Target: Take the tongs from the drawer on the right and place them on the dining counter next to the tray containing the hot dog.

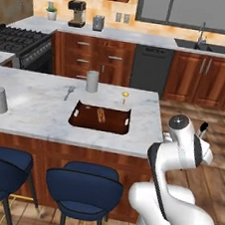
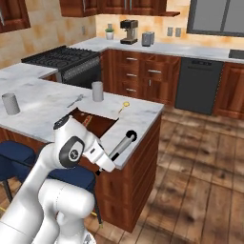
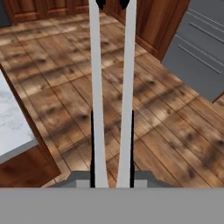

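Firmly clamped tongs in end effector.

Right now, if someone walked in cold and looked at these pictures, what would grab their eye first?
Probably the tongs: two long pale arms with dark tips, clamped in the gripper and held out over the wood floor, just off the dining counter's right end. Next, the dark tray on the marbled top with the small hot dog lying in it. Two navy stools stand under the counter's near edge.
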